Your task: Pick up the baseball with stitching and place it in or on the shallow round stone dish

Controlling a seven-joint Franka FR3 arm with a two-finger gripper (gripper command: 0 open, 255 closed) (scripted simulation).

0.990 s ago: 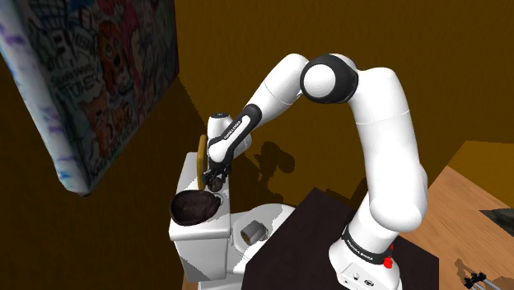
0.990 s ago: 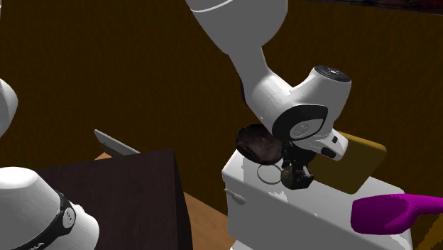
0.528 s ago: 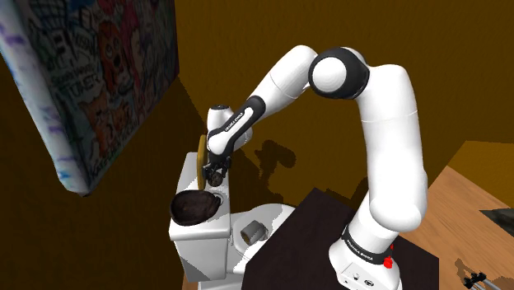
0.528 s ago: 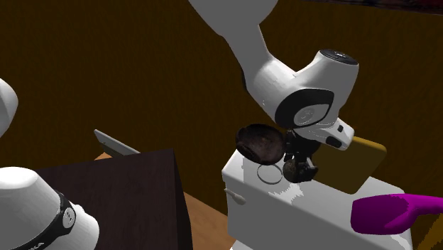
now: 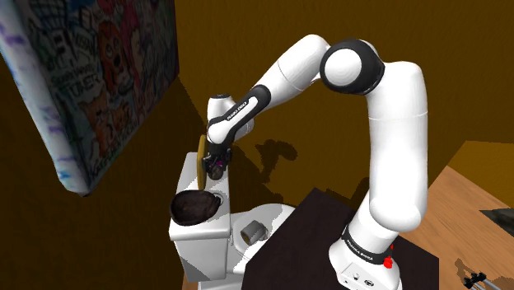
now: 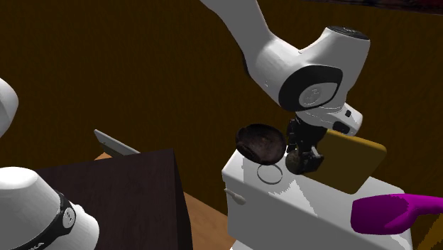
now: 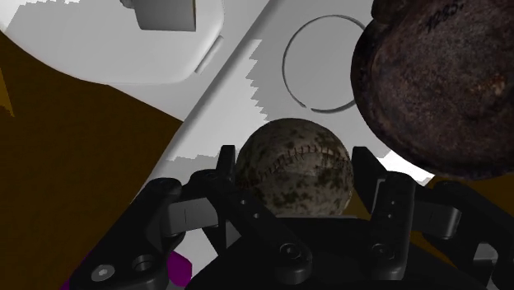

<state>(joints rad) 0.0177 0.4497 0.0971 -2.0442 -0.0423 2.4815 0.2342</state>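
Note:
A mottled brown-and-cream baseball (image 7: 294, 169) with a curved stitched seam sits clasped between my two black fingers. My gripper (image 7: 295, 180) is shut on it. In the second exterior view the gripper (image 6: 302, 162) hangs a little above the white tank lid (image 6: 312, 206), just right of the dark, rough, shallow round dish (image 6: 261, 141). The shoulder view shows the gripper (image 5: 216, 169) up and slightly right of the dish (image 5: 195, 208). From the wrist, the dish (image 7: 436, 82) lies ahead of the ball and to one side, apart from it.
A round raised ring (image 6: 269, 174) marks the lid between dish and gripper. A tan slab (image 6: 355, 163) leans behind the gripper, and a magenta object (image 6: 394, 212) juts over the lid's near end. A large painted canvas (image 5: 91, 74) hangs on the brown wall.
The gripper has risen from the tank lid with the baseball in it, drifting slightly away from the dish. The dish has not moved.

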